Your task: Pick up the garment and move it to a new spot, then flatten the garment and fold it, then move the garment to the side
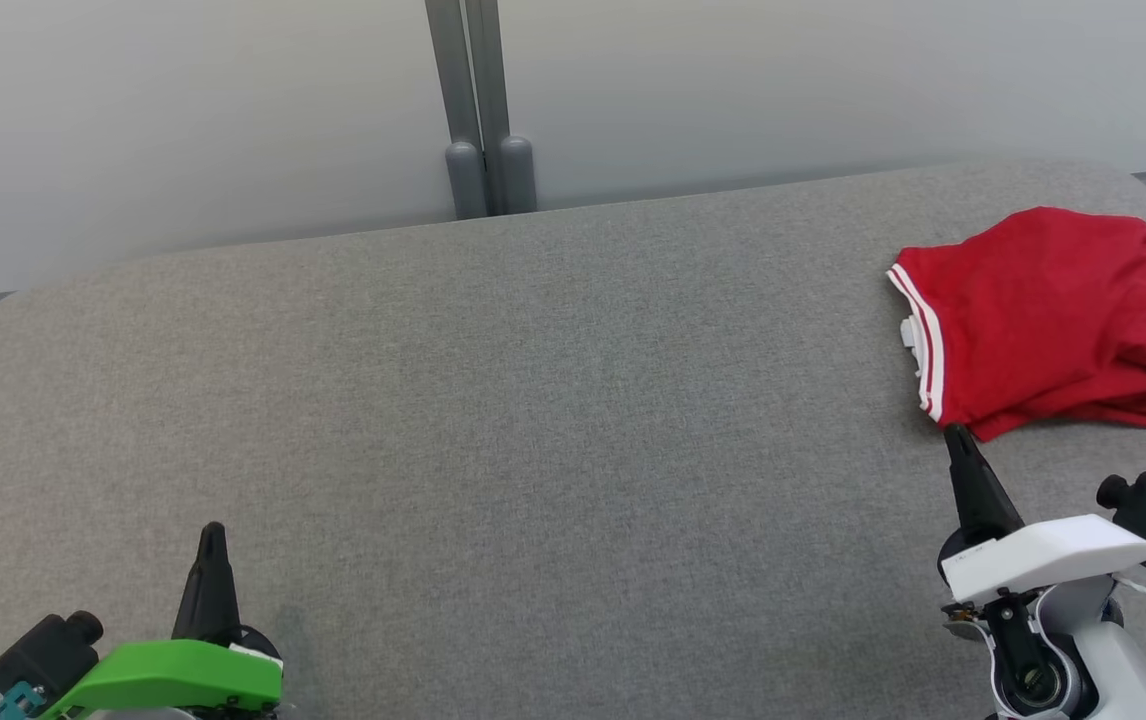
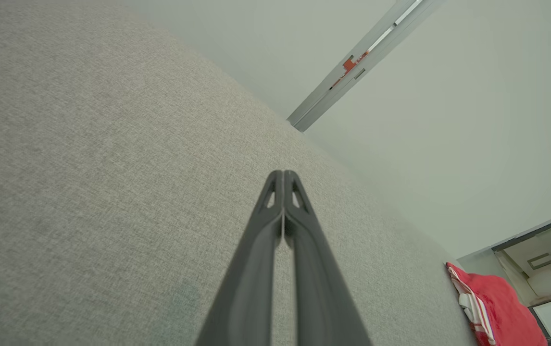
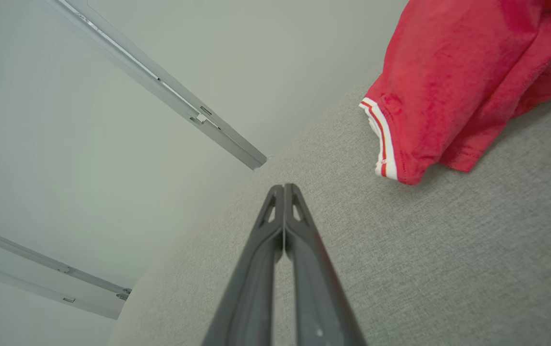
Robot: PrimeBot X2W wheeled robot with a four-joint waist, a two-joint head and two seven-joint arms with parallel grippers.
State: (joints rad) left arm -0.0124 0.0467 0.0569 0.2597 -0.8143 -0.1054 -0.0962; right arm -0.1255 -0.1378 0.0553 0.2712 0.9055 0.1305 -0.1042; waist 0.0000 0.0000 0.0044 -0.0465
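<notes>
Red garment (image 1: pixel 1063 320) on grey surface (image 1: pixel 533 400); right end effector (image 1: pixel 957 435) closed, empty, just beside.

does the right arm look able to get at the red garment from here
Probably yes. The right gripper is shut, just short of the garment's near corner. Between them lies only bare grey surface, so nothing blocks the way. It would need to open first.

Red garment (image 1: pixel 1053 320) lies on grey surface (image 1: pixel 533 400); right end effector (image 1: pixel 956 433) just beside it
</notes>
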